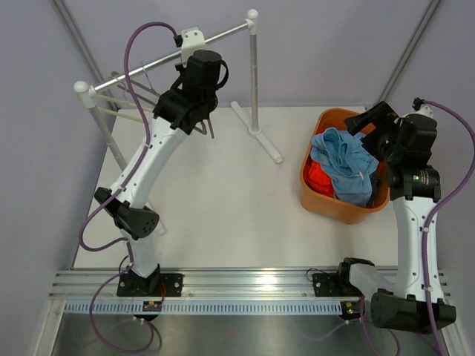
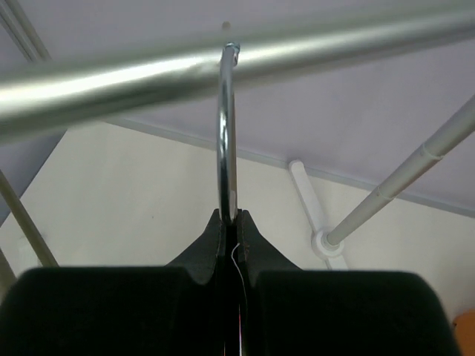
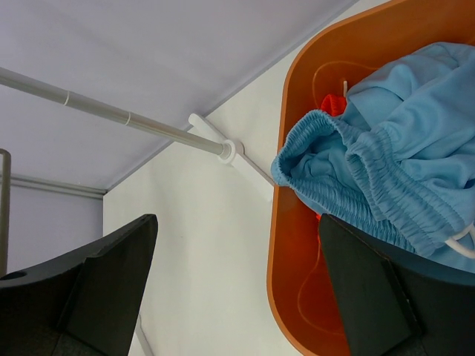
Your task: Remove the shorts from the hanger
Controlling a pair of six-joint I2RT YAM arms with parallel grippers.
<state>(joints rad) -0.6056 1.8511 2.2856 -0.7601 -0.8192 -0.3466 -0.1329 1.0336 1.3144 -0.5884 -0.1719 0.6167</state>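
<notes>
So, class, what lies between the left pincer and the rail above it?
The hanger's metal hook: pinched in the left pincer, it curves up over the rail. The left wrist view shows it.

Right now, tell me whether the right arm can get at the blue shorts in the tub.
Probably yes. The right gripper is open just above the orange tub, and the blue shorts lie on top inside it with nothing covering them.
</notes>
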